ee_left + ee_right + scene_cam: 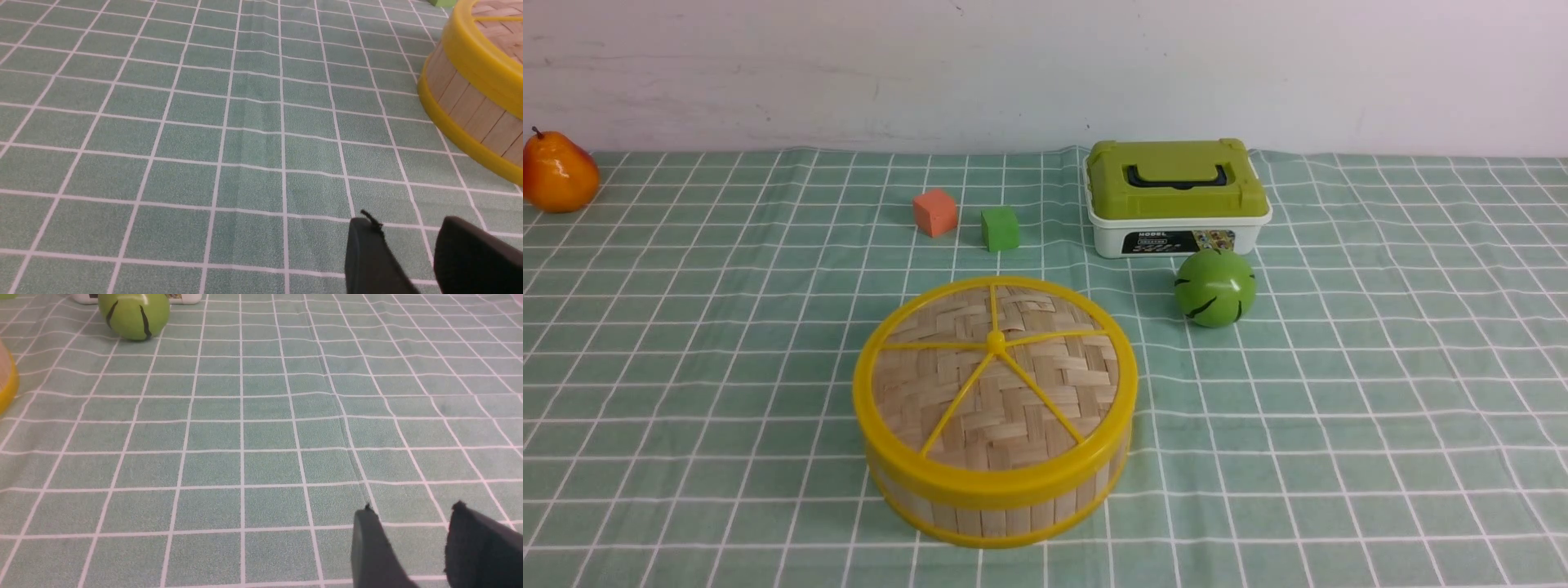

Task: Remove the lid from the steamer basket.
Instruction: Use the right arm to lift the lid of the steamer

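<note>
Taking the steamer basket as the middle of a clock, with twelve facing away from the robot, both arms are back towards the robot's side, out of the front view. The left gripper is off towards roughly eight o'clock, its two dark fingers reaching over the checked cloth, parted and released, with nothing between them. The right gripper is towards roughly four, its fingers parted in much the same way and holding nothing (they make quite a matching pair). Neither touches the basket.

The lid lies flat on the basket, covering it, its small yellow knob upward. On the bench, an orange pear sits well out at ten o'clock, a red block just before twelve, a green block at twelve, a green-lidded white box at one and a striped green ball at two.
</note>
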Action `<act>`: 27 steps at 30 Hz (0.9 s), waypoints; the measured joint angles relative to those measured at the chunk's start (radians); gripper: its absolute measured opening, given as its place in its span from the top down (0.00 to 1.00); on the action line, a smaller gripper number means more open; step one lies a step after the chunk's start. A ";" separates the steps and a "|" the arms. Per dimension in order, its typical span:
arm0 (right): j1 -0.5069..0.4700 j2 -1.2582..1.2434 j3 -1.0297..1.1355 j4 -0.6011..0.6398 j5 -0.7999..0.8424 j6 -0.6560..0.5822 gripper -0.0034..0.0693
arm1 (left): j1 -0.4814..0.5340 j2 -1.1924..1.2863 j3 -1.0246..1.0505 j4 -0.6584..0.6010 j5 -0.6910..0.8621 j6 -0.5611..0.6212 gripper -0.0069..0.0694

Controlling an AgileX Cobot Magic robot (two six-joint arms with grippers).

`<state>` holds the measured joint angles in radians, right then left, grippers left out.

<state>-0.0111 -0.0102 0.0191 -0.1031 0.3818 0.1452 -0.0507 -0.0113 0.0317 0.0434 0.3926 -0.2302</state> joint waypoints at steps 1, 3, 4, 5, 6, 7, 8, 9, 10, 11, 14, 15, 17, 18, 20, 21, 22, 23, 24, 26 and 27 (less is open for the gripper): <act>0.000 0.000 0.000 -0.002 0.000 0.000 0.62 | 0.000 0.000 0.000 0.000 0.000 0.000 0.60; 0.000 0.000 0.000 -0.010 0.000 0.000 0.62 | 0.000 0.000 0.000 0.000 0.000 0.000 0.60; 0.000 0.000 0.000 -0.009 0.000 0.000 0.62 | 0.000 0.000 0.000 0.000 0.000 0.000 0.60; 0.000 0.000 0.000 -0.014 0.000 0.000 0.62 | 0.000 0.000 0.000 0.000 0.000 0.000 0.60; 0.000 0.000 0.000 -0.014 0.000 0.000 0.62 | 0.000 0.000 0.000 0.000 0.000 0.000 0.60; 0.000 0.000 0.000 -0.018 0.000 0.000 0.62 | 0.000 0.000 0.000 0.000 0.000 0.000 0.60; 0.000 0.000 0.000 -0.021 0.000 0.000 0.62 | 0.000 0.000 0.000 0.000 0.000 0.000 0.60; 0.000 0.000 0.000 -0.024 0.000 0.000 0.62 | 0.000 0.000 0.000 0.000 0.000 0.000 0.60; 0.000 0.000 0.000 -0.028 0.000 0.000 0.62 | 0.000 0.000 0.000 0.000 0.000 0.000 0.60; 0.000 0.000 0.000 -0.031 0.000 0.000 0.62 | 0.000 0.000 0.000 0.000 0.000 0.000 0.60; 0.000 0.000 0.000 -0.038 0.000 0.000 0.62 | 0.000 0.000 0.000 0.000 0.000 0.000 0.60; 0.000 0.000 0.000 -0.039 0.000 0.000 0.62 | 0.000 0.000 0.000 0.000 0.000 0.000 0.60; 0.000 0.000 0.000 -0.042 0.000 0.000 0.62 | 0.000 0.000 0.000 0.000 0.000 0.000 0.60; 0.000 0.000 0.000 -0.044 -0.001 0.000 0.62 | 0.000 0.000 0.000 0.000 0.000 0.000 0.60; 0.000 0.000 0.000 -0.046 -0.005 0.000 0.62 | 0.000 0.000 0.000 0.000 0.000 0.000 0.60; 0.000 0.000 0.001 -0.047 -0.013 0.000 0.62 | 0.000 0.000 0.000 0.000 0.000 0.000 0.60; 0.000 0.000 0.002 -0.047 -0.022 0.001 0.62 | 0.000 0.000 0.000 0.000 0.000 0.000 0.60; 0.000 0.000 0.003 -0.045 -0.024 0.002 0.62 | 0.000 0.000 0.000 0.000 0.000 0.000 0.60; 0.000 0.000 0.004 -0.040 -0.032 0.005 0.62 | 0.000 0.000 0.000 0.000 0.000 0.000 0.60; 0.000 0.000 0.007 0.016 -0.061 0.044 0.62 | 0.000 0.000 0.000 0.000 0.000 0.000 0.60; 0.000 0.000 0.007 0.064 -0.073 0.072 0.62 | 0.000 0.000 0.000 0.000 0.000 0.000 0.60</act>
<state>-0.0111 -0.0102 0.0264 -0.0390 0.3086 0.2177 -0.0507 -0.0113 0.0317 0.0434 0.3926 -0.2302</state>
